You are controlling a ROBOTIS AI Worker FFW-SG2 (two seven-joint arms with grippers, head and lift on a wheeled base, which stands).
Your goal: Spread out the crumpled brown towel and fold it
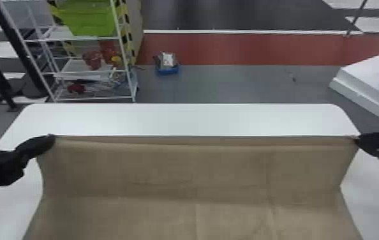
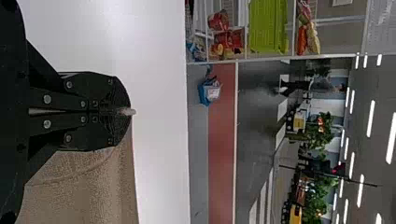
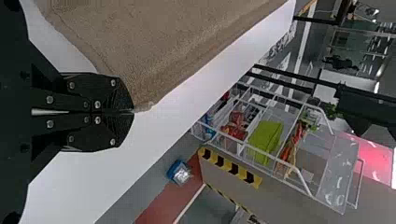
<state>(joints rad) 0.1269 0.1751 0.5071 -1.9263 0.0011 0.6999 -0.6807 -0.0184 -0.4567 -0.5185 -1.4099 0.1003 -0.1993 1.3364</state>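
Note:
The brown towel (image 1: 195, 178) is stretched wide between both grippers in the head view, its far edge lifted and nearly straight, the rest running toward the bottom edge. At its far left corner is my left gripper (image 1: 51, 137); my right gripper (image 1: 359, 139) is at the far right corner. In the left wrist view, the left gripper (image 2: 130, 111) is shut on a bit of the towel (image 2: 93, 186). The right wrist view has the right gripper (image 3: 133, 111) shut on a corner of the towel (image 3: 154, 46).
The white table (image 1: 192, 119) extends behind and beside the towel. Beyond it stand a wire shelf (image 1: 86, 72) with a green bin (image 1: 90, 17), a blue container (image 1: 167, 68) on the floor, and a white block (image 1: 367, 83) at the right.

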